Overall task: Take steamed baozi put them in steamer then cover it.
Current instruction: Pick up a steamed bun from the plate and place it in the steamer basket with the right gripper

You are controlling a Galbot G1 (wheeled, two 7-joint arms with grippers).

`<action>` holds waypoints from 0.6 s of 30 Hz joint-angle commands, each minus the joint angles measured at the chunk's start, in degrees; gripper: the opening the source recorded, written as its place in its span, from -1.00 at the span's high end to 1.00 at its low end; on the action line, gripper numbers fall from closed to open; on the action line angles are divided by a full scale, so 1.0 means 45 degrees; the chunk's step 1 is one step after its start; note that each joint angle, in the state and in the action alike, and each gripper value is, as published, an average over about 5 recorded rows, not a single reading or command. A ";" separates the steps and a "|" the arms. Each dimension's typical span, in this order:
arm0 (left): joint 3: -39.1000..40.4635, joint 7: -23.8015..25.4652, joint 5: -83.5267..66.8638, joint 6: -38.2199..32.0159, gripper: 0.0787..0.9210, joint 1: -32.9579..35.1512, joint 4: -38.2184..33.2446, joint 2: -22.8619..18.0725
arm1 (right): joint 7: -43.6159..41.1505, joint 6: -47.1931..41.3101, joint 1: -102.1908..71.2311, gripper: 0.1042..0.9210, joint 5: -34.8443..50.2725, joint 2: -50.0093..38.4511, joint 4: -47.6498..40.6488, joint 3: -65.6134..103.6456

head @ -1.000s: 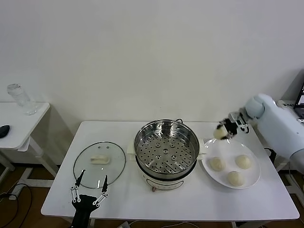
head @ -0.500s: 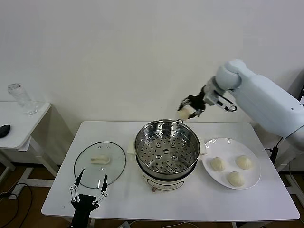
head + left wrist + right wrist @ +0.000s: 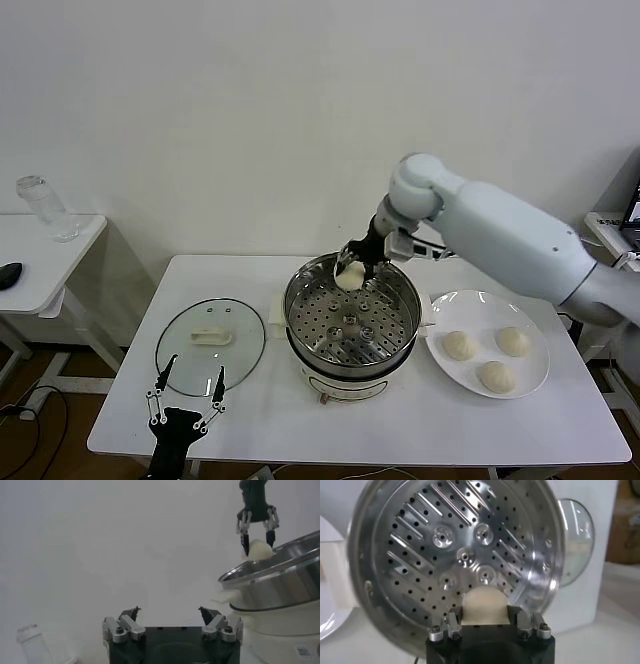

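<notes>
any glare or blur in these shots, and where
Head view: even light, bright glints on the steamer wall. Right wrist view: the steamer's perforated floor gleams and its rim smears; the baozi in the right gripper is crisp. Left wrist view: hazy, washed-out background.

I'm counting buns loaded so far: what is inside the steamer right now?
The steamer holds nothing on its perforated floor. One baozi hangs over its far side, gripped by the right gripper. In the right wrist view, that bun hides a small patch of floor.
</notes>
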 commanded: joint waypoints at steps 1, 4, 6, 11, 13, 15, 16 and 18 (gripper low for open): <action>-0.0063 -0.0029 0.0003 -0.0078 -0.77 0.0009 0.0029 0.0018 | -0.0195 0.0382 -0.0617 -0.28 -0.1148 0.0883 -0.0856 0.0166; -0.0103 -0.0050 -0.0001 -0.0145 -0.77 0.0025 0.0052 0.0019 | -0.0375 0.0354 -0.0662 -0.28 -0.1153 0.0971 -0.1073 0.0155; -0.0111 -0.0059 -0.0001 -0.0172 -0.77 0.0032 0.0067 0.0009 | -0.0449 0.0343 -0.0670 -0.28 -0.1134 0.1017 -0.1203 0.0149; -0.0101 -0.0131 0.0004 -0.0143 -0.77 0.0031 0.0044 -0.0042 | -0.0492 0.0369 -0.0738 -0.32 -0.1185 0.1106 -0.1400 0.0189; -0.0109 -0.0187 0.0008 -0.0106 -0.77 0.0030 0.0027 -0.0051 | -0.0528 0.0379 -0.0726 -0.38 -0.1108 0.1052 -0.1375 0.0209; -0.0127 -0.0211 0.0010 -0.0089 -0.77 0.0023 0.0030 -0.0048 | -0.0632 0.0337 -0.0616 -0.51 -0.0823 0.0907 -0.1255 0.0170; -0.0133 -0.0211 0.0011 -0.0088 -0.77 0.0017 0.0039 -0.0046 | -0.0725 0.0267 -0.0529 -0.57 -0.0549 0.0795 -0.1163 0.0137; -0.0133 -0.0208 0.0011 -0.0084 -0.77 0.0000 0.0056 -0.0046 | -0.0963 0.0010 -0.0291 -0.69 0.0162 0.0439 -0.0807 0.0031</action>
